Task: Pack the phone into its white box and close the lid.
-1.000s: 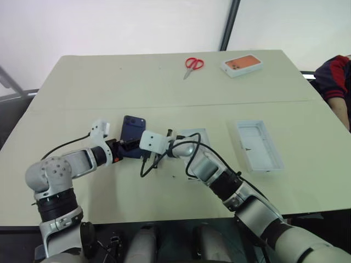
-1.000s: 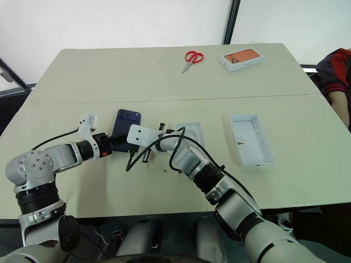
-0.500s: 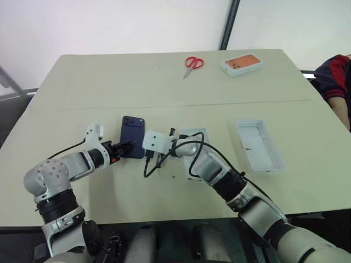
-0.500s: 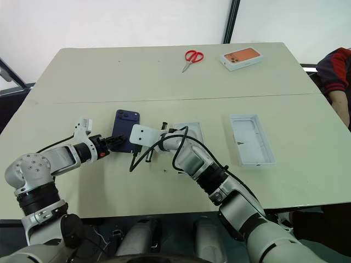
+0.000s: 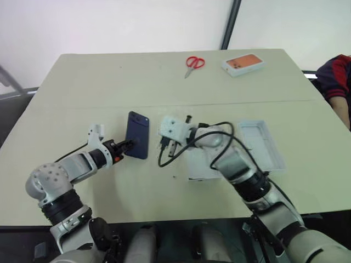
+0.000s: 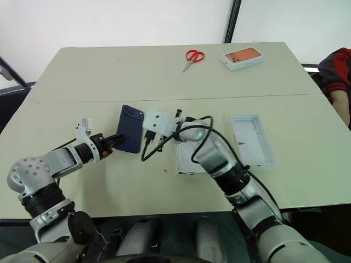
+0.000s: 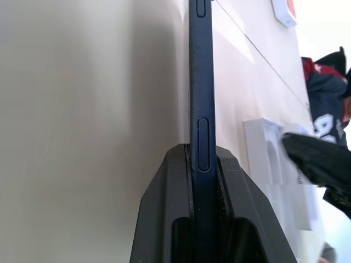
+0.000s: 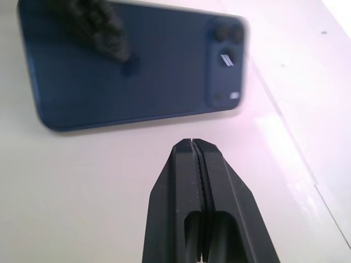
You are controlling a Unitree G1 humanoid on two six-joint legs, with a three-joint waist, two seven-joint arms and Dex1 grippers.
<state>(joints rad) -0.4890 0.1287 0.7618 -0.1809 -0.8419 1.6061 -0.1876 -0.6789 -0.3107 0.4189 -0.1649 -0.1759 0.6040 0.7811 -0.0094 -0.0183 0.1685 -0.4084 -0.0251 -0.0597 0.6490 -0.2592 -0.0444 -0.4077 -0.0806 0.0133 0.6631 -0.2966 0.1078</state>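
Navy phone (image 5: 137, 142) is pinched edge-on by the left claw (image 7: 202, 164); the right claw (image 8: 197, 150) hangs closed, empty, beside it.

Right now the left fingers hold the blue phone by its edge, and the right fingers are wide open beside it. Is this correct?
Only the last part is wrong. The right fingers are pressed shut on nothing, as the right wrist view shows. The left fingers do hold the phone by its edge.
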